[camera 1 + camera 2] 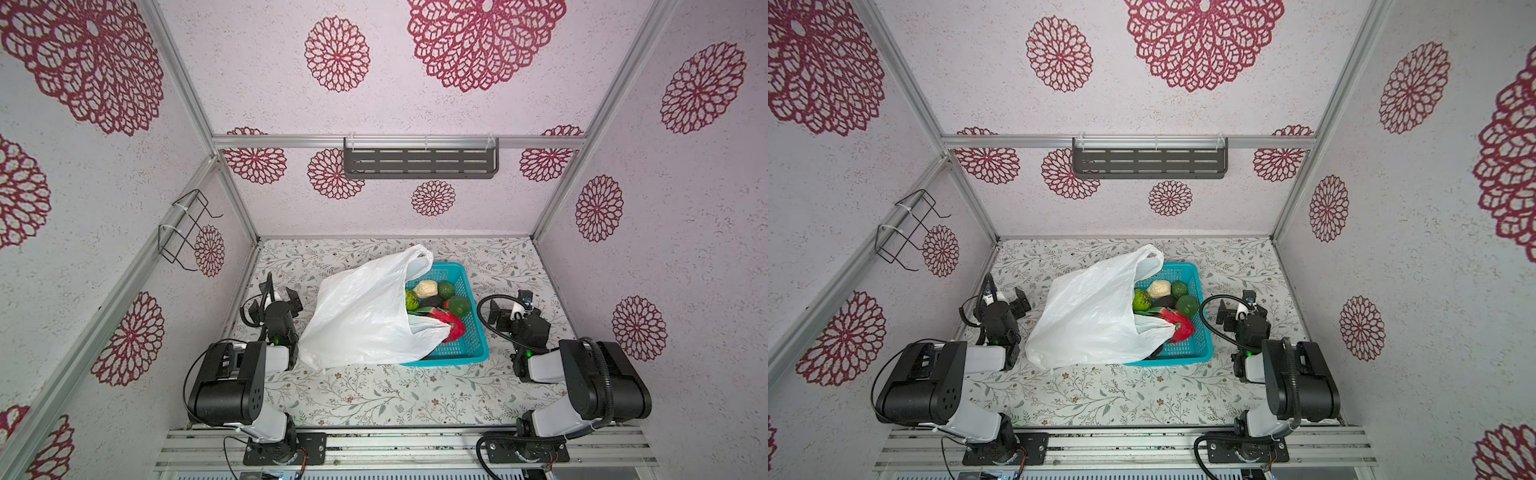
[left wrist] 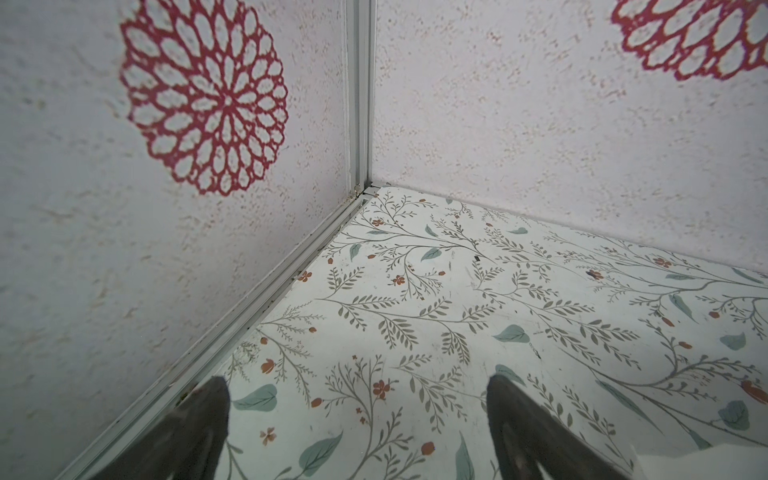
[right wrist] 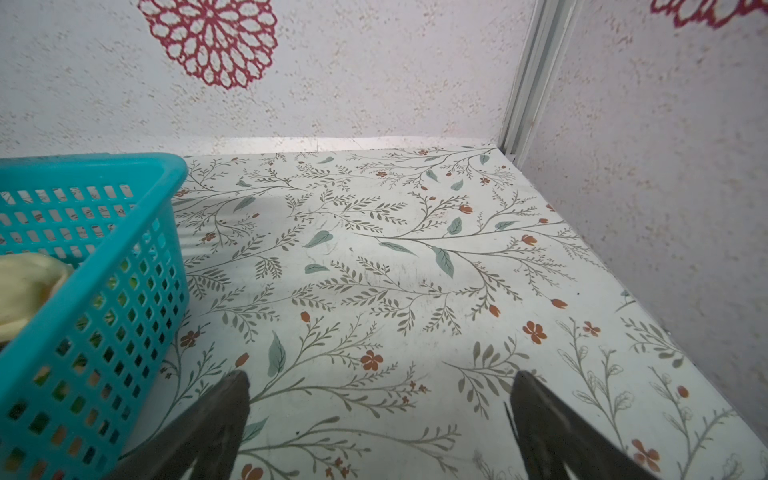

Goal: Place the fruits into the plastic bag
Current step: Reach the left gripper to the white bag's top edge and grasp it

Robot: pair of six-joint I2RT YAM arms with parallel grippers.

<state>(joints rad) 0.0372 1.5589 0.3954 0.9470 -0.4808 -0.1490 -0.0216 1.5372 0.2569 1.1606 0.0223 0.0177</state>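
Bright, even, soft-shadowed light; top views bow at edges, wrist-view foregrounds blur.

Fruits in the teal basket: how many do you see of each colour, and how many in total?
cream fruit: 1
dark green fruits: 2
light green fruit: 1
near-black fruit: 1
red-and-green piece: 1
red fruit: 1
Total: 7 in view. The plastic bag covers part of the basket, so more may be hidden.
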